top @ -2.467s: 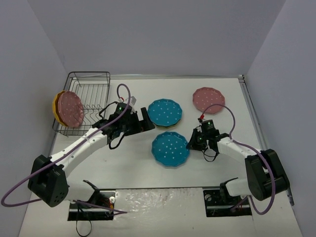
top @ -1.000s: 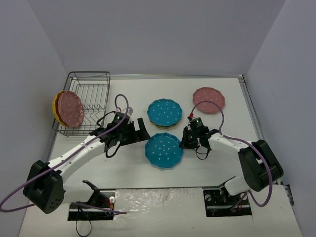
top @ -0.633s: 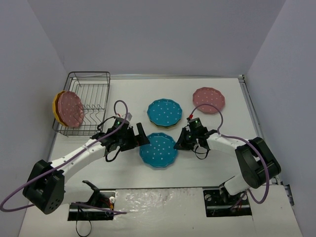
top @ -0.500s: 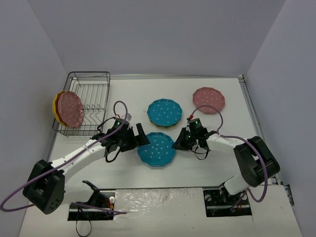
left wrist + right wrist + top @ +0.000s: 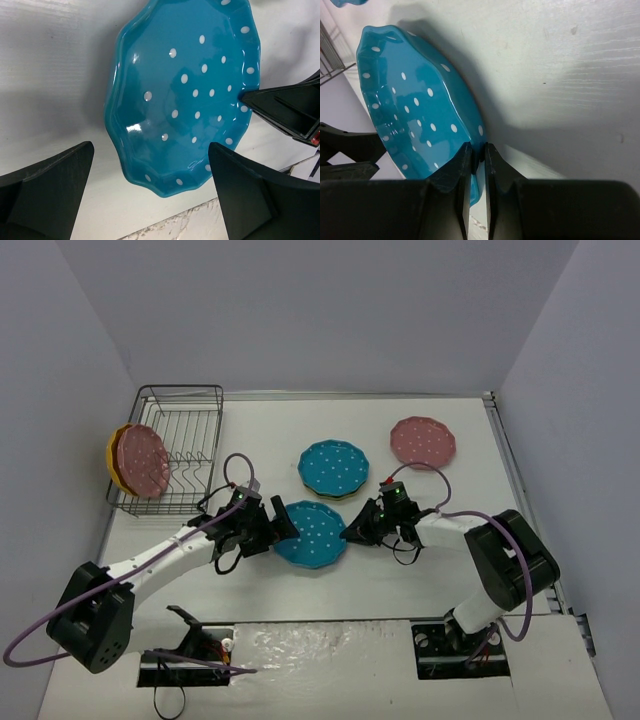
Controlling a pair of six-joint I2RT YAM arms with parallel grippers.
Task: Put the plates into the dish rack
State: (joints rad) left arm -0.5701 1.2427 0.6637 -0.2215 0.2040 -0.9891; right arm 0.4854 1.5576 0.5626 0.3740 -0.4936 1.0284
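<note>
Right wrist: plate (image 5: 415, 110) in right gripper (image 5: 478, 148)

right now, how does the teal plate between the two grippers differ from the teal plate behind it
The near teal plate is pinched at its rim by the right gripper; the far teal plate is untouched. The near one is tilted, one edge raised off the table; the far one lies flat. Both share the colour, white dots and scalloped rim.
</note>
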